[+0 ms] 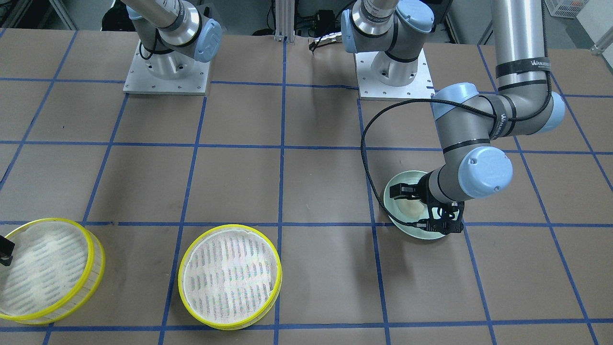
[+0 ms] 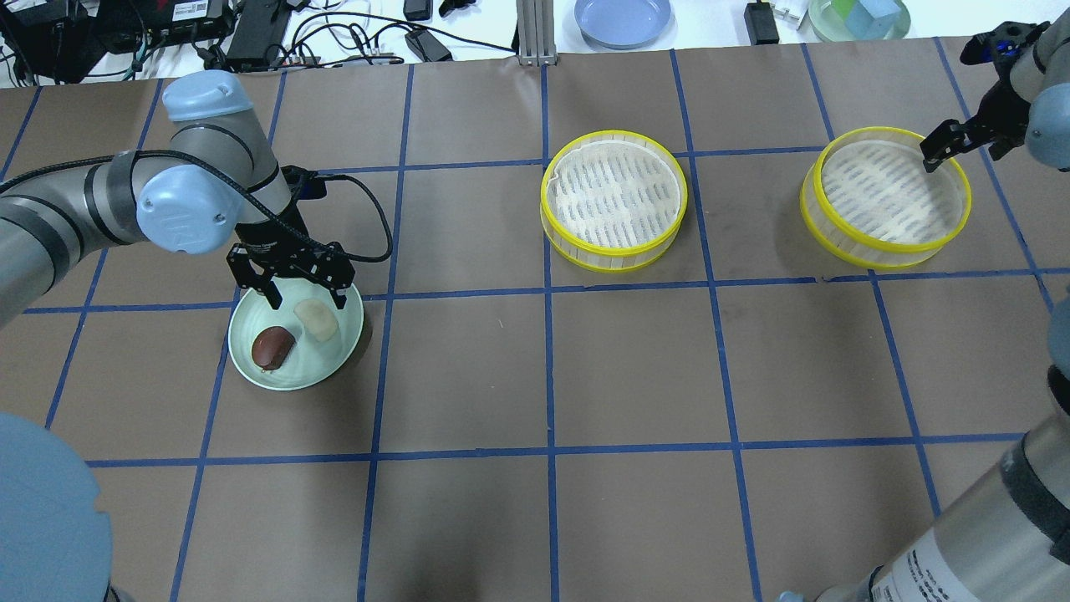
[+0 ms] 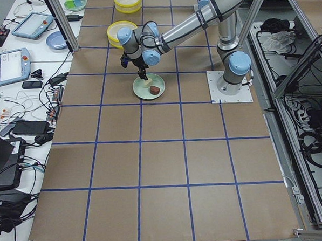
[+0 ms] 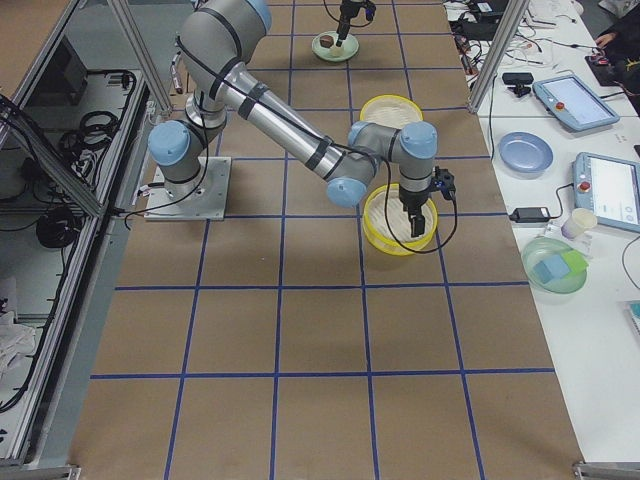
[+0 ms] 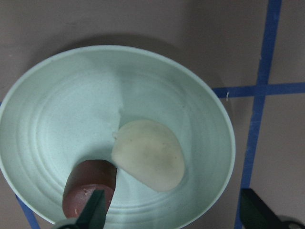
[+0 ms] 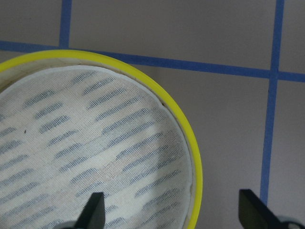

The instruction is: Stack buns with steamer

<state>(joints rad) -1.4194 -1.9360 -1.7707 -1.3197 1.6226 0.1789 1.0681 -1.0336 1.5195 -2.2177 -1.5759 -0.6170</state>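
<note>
Hovering above cream-white oval bun [image 2: 316, 320] on pale green plate [image 2: 322, 364], left gripper [image 2: 306, 299] spread; right gripper [image 6: 171, 212] spread over yellow-rimmed steamer tray [image 2: 886, 194] edge.

A robotics lab. Two grey robot arms [image 1: 479, 124] stand bolted on metal base plates [image 1: 198, 84] to a large table [image 2: 535, 376] that is covered in brown paper and marked into squares with blue tape [image 2: 547, 334]. Aluminium frame posts [image 2: 528, 29] rise at its edge. A white side bench [image 4: 610, 330] holds teach pendants [image 3: 12, 66], cables [image 2: 351, 38] and power adapters [image 2: 426, 46].
</note>
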